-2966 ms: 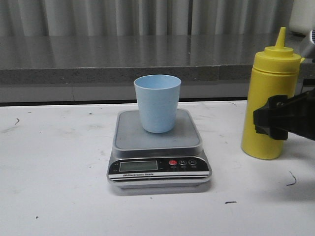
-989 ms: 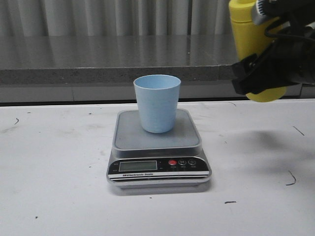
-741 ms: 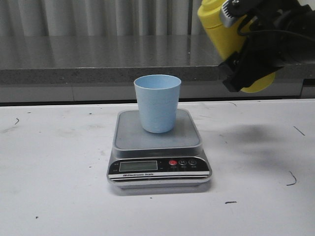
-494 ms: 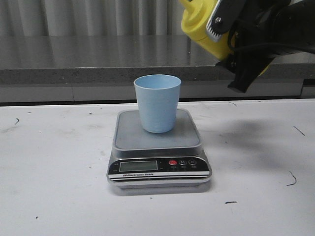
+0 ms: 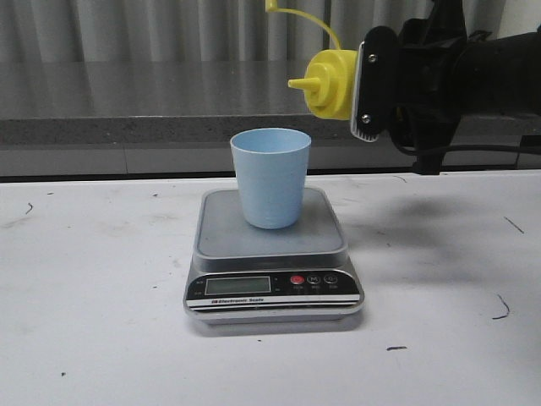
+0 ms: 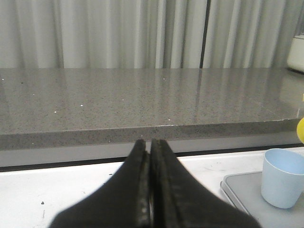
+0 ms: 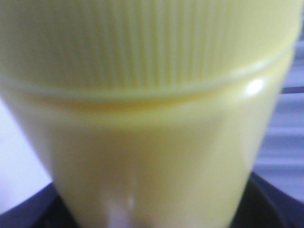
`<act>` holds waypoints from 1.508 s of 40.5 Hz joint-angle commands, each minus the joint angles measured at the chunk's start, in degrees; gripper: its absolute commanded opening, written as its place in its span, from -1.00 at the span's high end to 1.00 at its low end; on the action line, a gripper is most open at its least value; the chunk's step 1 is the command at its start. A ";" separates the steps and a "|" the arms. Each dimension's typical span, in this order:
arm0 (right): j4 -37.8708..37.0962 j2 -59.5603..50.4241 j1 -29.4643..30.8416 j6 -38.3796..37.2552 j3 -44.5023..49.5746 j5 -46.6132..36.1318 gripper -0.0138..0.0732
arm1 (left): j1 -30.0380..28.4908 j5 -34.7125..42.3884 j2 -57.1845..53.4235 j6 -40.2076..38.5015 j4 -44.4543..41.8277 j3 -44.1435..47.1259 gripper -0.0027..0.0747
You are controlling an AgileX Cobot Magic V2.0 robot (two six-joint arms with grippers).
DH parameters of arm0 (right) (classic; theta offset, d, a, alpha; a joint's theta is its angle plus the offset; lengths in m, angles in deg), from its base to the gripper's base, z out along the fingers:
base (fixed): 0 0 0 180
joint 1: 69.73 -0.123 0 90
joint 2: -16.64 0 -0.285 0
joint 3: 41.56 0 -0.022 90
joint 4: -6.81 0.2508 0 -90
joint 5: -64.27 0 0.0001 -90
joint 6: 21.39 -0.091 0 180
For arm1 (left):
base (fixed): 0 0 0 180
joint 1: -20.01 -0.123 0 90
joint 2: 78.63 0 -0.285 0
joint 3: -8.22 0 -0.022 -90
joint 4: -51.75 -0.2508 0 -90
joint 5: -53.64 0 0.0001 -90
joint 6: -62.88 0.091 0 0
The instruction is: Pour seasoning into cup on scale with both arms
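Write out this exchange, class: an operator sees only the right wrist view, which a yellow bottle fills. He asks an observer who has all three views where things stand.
Operator: Where is the bottle pointing?
Observer: The bottle lies level in the air, in the jaws of the right arm. In the front view its nozzle is above the right edge of the cup.
Operator: Is the cup in place?
Observer: Yes, it stands upright on the platform of the scale.
Operator: What is the other arm doing?
Observer: The left arm has its jaws shut on nothing, off to the left of the scale.
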 commanded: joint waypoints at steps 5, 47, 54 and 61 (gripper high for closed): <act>-0.42 -2.52 -0.11 6.54 -2.31 -9.96 0.29 | 0.01 4.83 0.57 -0.46 0.51 -1.48 0.98; 34.98 -1.29 -2.80 -6.32 -7.96 -5.50 0.41 | 0.01 4.83 0.57 -0.46 0.51 -1.48 0.98; 49.82 -4.52 -2.80 -19.66 -7.96 2.15 0.41 | 0.01 4.83 0.57 -0.46 0.51 -1.48 0.98; 55.14 -9.79 -2.80 -27.93 -7.96 15.09 0.41 | 0.01 4.83 0.57 -0.46 0.51 -1.48 0.98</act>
